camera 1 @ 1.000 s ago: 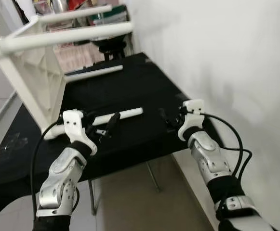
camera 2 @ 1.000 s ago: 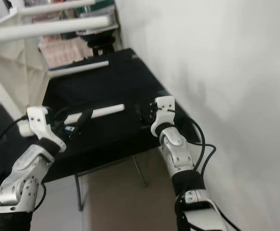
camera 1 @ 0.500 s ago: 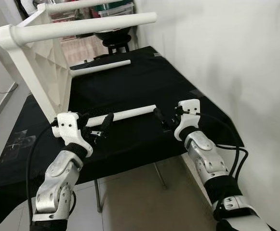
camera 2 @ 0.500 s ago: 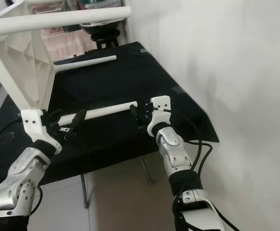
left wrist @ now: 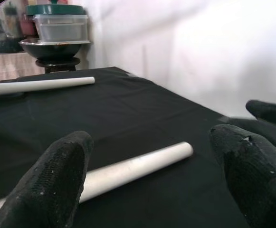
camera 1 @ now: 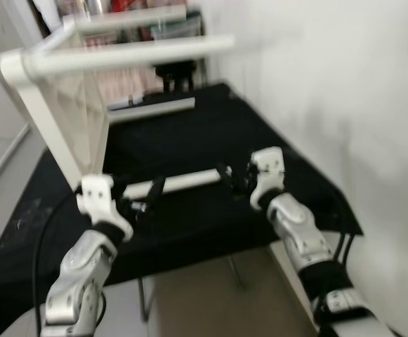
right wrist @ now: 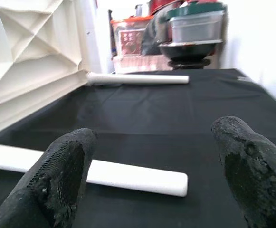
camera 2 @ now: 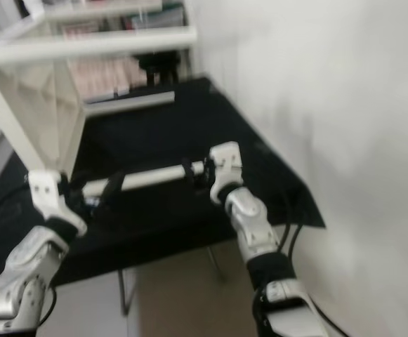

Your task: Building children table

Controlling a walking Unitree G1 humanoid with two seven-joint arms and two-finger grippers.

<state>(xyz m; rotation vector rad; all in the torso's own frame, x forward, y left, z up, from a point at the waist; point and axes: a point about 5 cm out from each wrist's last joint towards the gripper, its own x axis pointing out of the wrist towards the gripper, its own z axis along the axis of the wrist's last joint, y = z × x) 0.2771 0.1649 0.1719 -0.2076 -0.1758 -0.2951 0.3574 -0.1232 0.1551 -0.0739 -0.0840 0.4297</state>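
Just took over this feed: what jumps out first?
Both pincers, left and right, hover open at either end of a white table leg lying on the black cloth. Behind it the white tabletop stands on edge with legs attached, and one of them lies further back.

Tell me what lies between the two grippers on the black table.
The near white leg lies between the left gripper and right gripper, seen in the eye views.

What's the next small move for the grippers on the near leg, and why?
Probably ease both grippers down and shut them on the near leg. It lies flat on the black cloth; the left gripper and right gripper sit open by its two ends, fingers not touching it.
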